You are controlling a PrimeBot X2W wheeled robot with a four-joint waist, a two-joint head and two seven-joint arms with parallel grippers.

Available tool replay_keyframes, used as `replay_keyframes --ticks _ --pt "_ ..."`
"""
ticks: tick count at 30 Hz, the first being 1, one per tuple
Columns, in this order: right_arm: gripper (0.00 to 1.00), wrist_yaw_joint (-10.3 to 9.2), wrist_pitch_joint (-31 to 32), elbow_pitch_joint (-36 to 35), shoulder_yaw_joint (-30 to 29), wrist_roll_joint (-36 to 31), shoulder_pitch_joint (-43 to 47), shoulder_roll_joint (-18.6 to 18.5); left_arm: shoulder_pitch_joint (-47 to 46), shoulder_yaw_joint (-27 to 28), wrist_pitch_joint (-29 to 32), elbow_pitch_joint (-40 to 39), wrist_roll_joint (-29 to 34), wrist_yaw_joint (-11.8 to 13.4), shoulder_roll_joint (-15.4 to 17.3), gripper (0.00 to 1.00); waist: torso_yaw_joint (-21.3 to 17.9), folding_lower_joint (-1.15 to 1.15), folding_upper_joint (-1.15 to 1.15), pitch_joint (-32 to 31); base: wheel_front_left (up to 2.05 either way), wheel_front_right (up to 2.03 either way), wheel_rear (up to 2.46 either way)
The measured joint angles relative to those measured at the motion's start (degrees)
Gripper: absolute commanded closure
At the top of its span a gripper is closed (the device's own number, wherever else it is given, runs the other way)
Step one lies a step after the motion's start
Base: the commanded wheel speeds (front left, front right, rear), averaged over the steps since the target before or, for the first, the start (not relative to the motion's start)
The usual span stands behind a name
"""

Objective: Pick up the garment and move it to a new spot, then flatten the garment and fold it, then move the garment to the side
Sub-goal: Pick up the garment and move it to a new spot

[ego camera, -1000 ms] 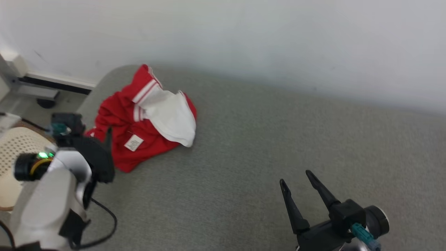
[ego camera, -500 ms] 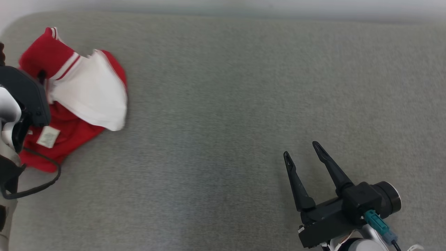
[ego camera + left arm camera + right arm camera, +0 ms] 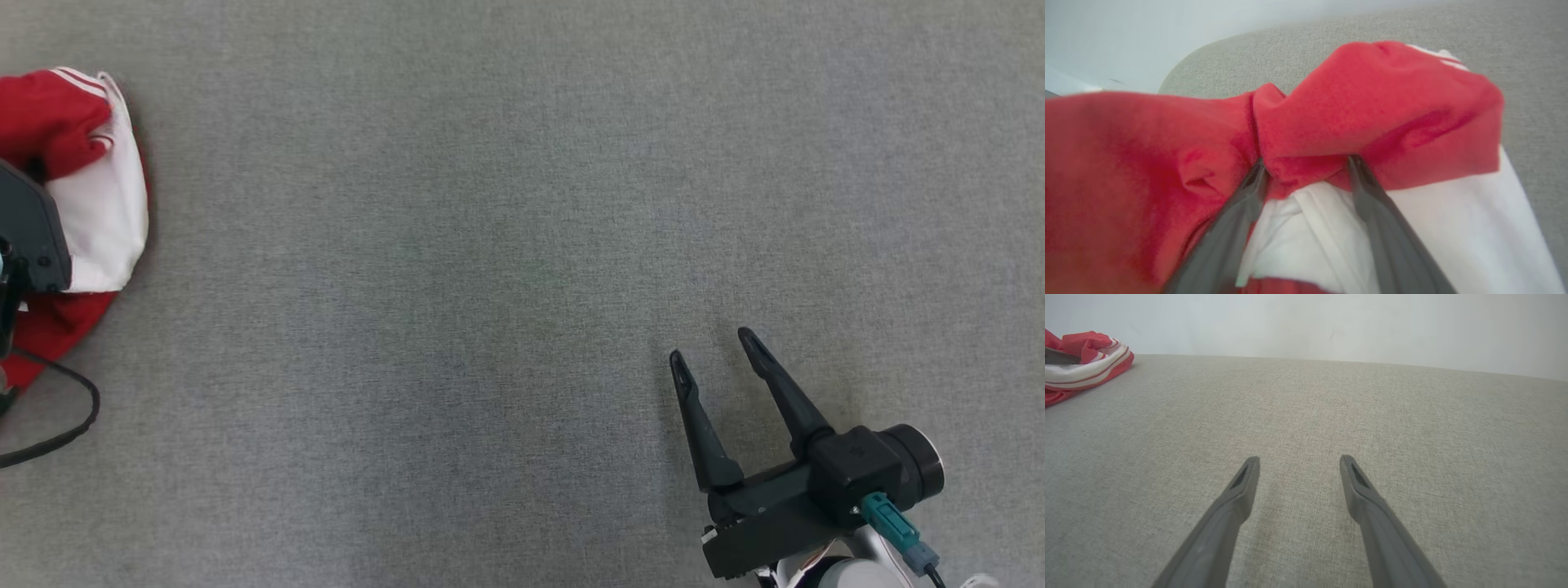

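At centre of the left wrist view, the left gripper point(image 3: 1306, 165) has its two fingers spread. Both tips are sunk under a red fold of the garment point(image 3: 1372, 94), and a wad of red cloth sits between them, not yet pinched. A white panel of the same garment lies just below the tips. My read is a soft, light knit with no stiffness, which would sag and trail once lifted. A single thin layer might pull free, so the bunched red fold between the fingers looks a surer hold than the loose white panel. The garment lies at the far left edge of the head view on the grey upholstered surface point(image 3: 490, 286), cut by the frame and partly covered by dark gripper housing. The right gripper point(image 3: 710, 345) is at lower right of that view, fingers apart with nothing between them, well apart from the garment. The left fingertips are hidden under the cloth, so I cannot tell how many layers lie between them. The garment's type and full outline are unclear. The red mass at lower left of the left wrist view is blurred.
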Motion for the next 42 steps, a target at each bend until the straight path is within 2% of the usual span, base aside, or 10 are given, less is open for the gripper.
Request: replay_keyframes --ticks 1,11,18,21,28,34,42 --pt "0.0 0.0 0.0 0.0 0.0 0.0 0.1 0.0 0.0 0.0 -0.9 0.1 0.0 0.3 0.0 1.0 -0.2 0.0 0.0 0.2 0.0 0.0 0.0" --pt "0.0 0.0 -0.5 2.2 0.5 1.7 0.1 0.0 0.1 -1.9 -6.0 2.9 0.5 0.7 -2.8 1.0 0.0 -0.01 -0.01 -3.0 0.0 0.0 0.0" --pt "0.0 0.0 -1.3 5.6 0.6 3.4 0.8 0.0 0.3 -3.3 -8.4 3.5 0.7 0.6 -5.1 1.0 0.2 -0.02 -0.01 -8.9 0.0 0.0 0.0" --pt "0.0 0.0 -1.9 7.2 0.5 4.3 1.9 0.0 0.2 -4.1 -9.2 2.8 0.7 -0.5 -6.4 1.0 0.1 -0.01 -0.01 -12.2 0.0 0.0 0.0" --pt "0.0 0.0 -1.9 8.1 -1.3 5.2 4.6 0.0 -0.5 -4.6 -9.8 -0.5 -1.7 -1.9 -12.2 1.0 -1.3 -0.02 -0.02 -20.4 0.0 0.0 0.0" --pt "0.0 0.0 -0.6 7.0 -1.6 3.8 5.2 0.1 0.6 -3.7 -10.9 -4.4 -6.8 -2.9 -17.1 1.0 -5.5 -0.03 -0.03 -24.9 0.0 0.0 0.0" --pt "0.0 0.0 0.6 5.6 -2.2 2.9 5.3 0.1 4.5 -5.5 -11.8 -11.4 -12.0 -3.5 -23.3 1.0 -14.5 -0.02 -0.02 -27.7 0.0 0.0 0.0"
